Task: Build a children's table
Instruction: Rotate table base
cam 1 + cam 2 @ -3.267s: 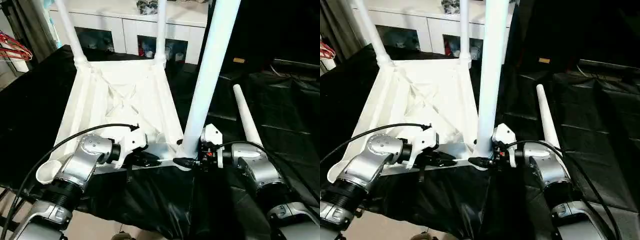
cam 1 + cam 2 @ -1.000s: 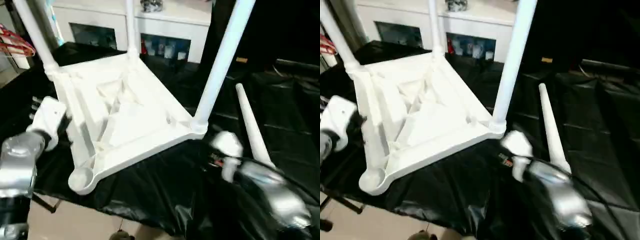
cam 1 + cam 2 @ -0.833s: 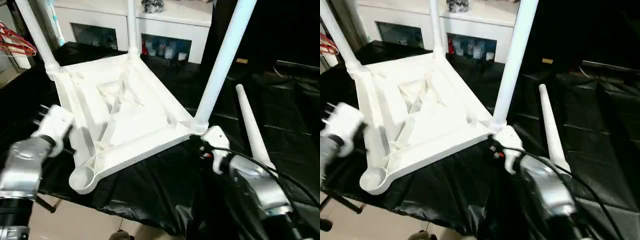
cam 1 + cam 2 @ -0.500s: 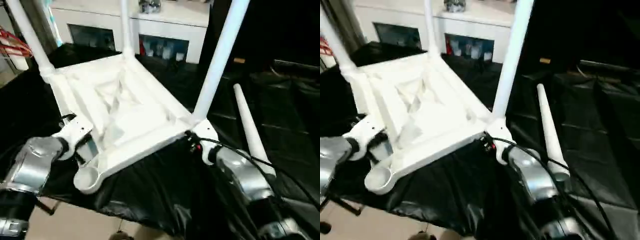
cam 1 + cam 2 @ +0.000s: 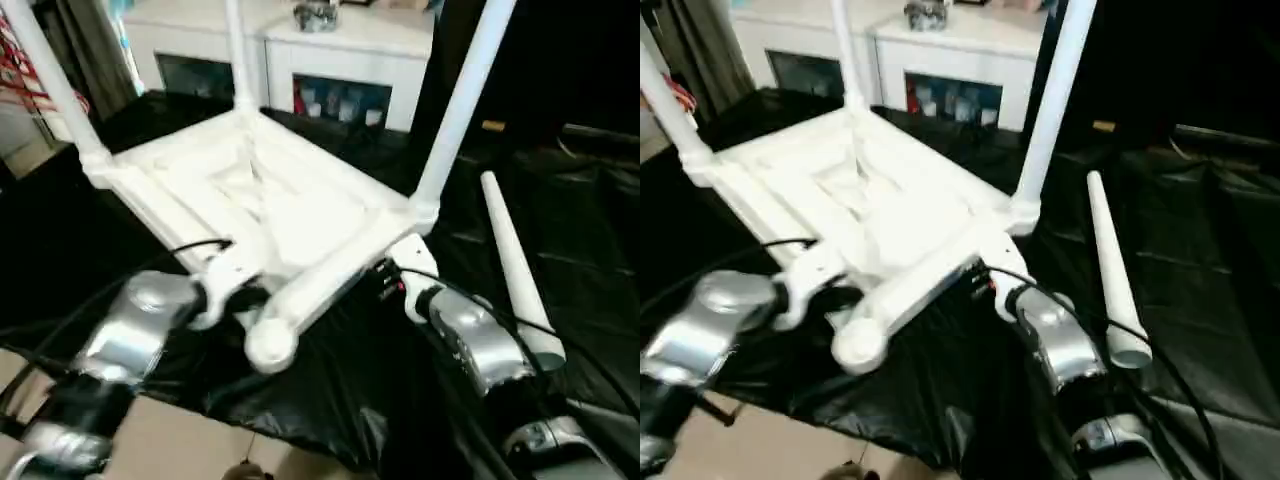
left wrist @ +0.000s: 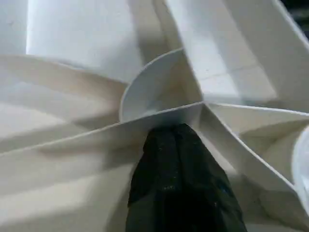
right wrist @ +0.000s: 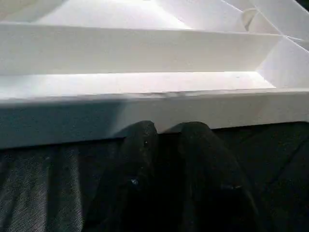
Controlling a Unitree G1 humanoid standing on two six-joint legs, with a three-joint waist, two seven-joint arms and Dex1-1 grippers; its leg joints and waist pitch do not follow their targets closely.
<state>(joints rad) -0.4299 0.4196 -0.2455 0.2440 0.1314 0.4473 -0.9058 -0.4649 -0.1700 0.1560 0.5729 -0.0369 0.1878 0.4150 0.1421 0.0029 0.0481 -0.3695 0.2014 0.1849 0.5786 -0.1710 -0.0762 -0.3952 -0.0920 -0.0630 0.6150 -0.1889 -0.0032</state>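
The white tabletop (image 5: pixel 300 215) lies upside down on the black cloth, ribs up. Three white legs stand in its corner sockets, the nearest one at the right (image 5: pixel 455 110). The near corner socket (image 5: pixel 270 345) holds no leg. A fourth leg (image 5: pixel 512 262) lies loose on the cloth to the right. My left gripper (image 5: pixel 248 297) is at the tabletop's near-left edge, shut, its tip (image 6: pixel 176 133) pressed against a rib of the underside. My right gripper (image 5: pixel 382 277) is below the right corner, shut, with its fingertips (image 7: pixel 145 133) against the tabletop's outer rim (image 7: pixel 145 106).
A white cabinet (image 5: pixel 330 50) with glass doors stands behind the work. Black cloth (image 5: pixel 585 230) covers the surface and hangs over its near edge, with bare floor (image 5: pixel 170 440) below. Red hangers (image 5: pixel 15 45) show at the far left.
The tabletop has turned, swinging its empty near corner socket towards the middle. My left gripper has come in against the ribbed underside. My right gripper stays at the right corner's rim.
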